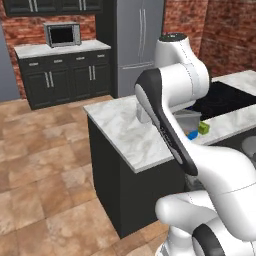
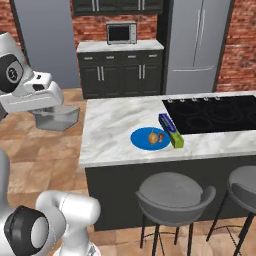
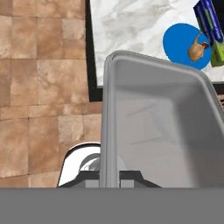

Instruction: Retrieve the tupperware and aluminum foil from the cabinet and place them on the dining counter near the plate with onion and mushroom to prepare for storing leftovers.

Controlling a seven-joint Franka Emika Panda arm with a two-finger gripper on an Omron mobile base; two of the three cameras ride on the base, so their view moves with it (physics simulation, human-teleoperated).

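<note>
Brick-walled kitchen around the marble dining counter [image 2: 117, 125], where the aluminum foil [image 2: 171, 130] lies just beside the plate [image 2: 142, 141]. Off its left end, above the floor, the fingers [image 3: 111, 177] are clamped on the tupperware [image 2: 56, 118]; the plate lies rightwards.

The arm [image 1: 200, 165] is glossy white, built of rounded, bulbous segments (almost like swollen elbows) joined by dark grey to black bands. Round black caps sit at its joints, and the hand housing [image 2: 37, 92] is a boxy white block.
</note>
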